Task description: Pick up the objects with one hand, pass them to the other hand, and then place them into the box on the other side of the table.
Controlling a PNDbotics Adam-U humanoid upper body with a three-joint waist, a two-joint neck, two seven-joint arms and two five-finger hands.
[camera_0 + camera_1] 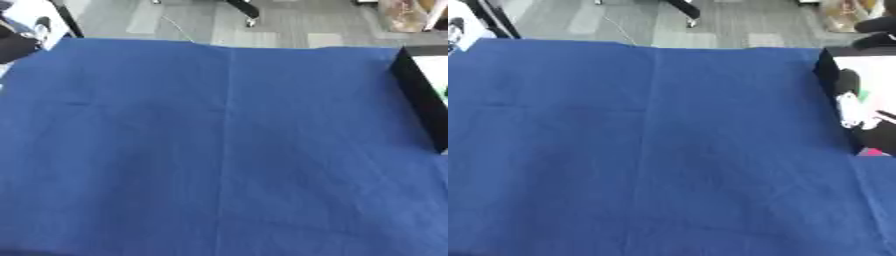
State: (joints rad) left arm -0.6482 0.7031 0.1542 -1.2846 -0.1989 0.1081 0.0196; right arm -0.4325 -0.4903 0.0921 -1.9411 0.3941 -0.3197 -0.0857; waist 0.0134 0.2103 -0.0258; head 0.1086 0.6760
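Observation:
A black-walled box (827, 70) with a white inside stands at the right edge of the blue-covered table (658, 140). Inside it lies something pink (871, 151) at the near end. In the left eye view only the box's black side wall (418, 95) and a strip of its white floor show. My right hand shows over the box in the right eye view, and part of my left hand at the far left.
The blue cloth has a crease running down its middle (226, 130). Beyond the far edge lies grey floor with chair legs (247, 12). My left hand is up with a white object (22, 30) at the table's far left corner.

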